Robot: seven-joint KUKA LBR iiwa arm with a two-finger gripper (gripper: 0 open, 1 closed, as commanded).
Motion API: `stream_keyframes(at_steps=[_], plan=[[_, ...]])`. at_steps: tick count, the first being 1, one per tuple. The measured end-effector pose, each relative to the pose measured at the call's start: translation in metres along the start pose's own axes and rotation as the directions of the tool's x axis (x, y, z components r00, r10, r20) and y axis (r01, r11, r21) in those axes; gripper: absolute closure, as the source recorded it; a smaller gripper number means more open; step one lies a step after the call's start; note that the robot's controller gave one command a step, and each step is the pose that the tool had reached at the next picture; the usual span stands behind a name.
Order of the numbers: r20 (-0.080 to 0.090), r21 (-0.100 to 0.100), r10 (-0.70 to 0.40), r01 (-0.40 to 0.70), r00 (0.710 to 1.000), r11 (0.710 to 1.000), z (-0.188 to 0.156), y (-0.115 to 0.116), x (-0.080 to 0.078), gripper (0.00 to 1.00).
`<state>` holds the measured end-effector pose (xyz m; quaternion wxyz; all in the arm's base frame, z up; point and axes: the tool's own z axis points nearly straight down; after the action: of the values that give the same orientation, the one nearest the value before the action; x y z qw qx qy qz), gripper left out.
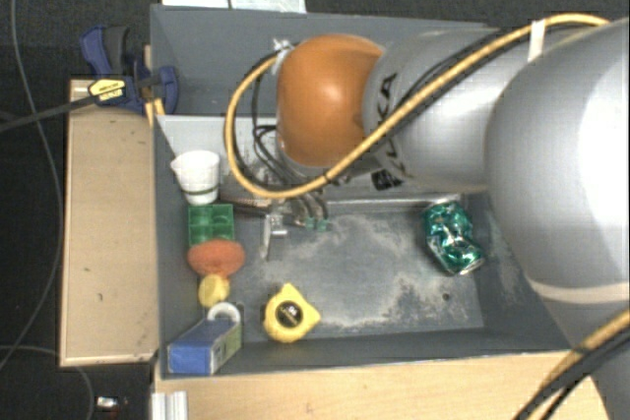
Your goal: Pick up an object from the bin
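**Gripper over bare floor beside the left-wall row**

The gripper (291, 223) hangs over bare bin (394, 295) floor, near a green block (212, 223) in the row along the left wall. Open floor lies to its right. How far it is open cannot be told, and nothing shows in its grasp. Black lettering on the arm (443, 133) is partly hidden.

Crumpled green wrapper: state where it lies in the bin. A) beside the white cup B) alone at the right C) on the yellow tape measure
B: the crumpled green wrapper lies alone at the right, far from the white cup and the yellow tape measure.
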<state>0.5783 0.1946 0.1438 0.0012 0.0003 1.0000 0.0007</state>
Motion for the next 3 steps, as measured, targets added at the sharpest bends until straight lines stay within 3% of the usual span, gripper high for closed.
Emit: stream_keyframes(at_steps=[1,2,3], plan=[[0.0,0.0,0.162,-0.162,0.987,0.987,0.066,0.021,-0.011,0.0],[0.006,-0.004,0.226,-0.226,0.974,0.974,0.01,0.016,-0.011,0.0],[-0.003,0.006,0.181,-0.181,0.984,0.984,0.067,0.018,-0.009,0.0]])
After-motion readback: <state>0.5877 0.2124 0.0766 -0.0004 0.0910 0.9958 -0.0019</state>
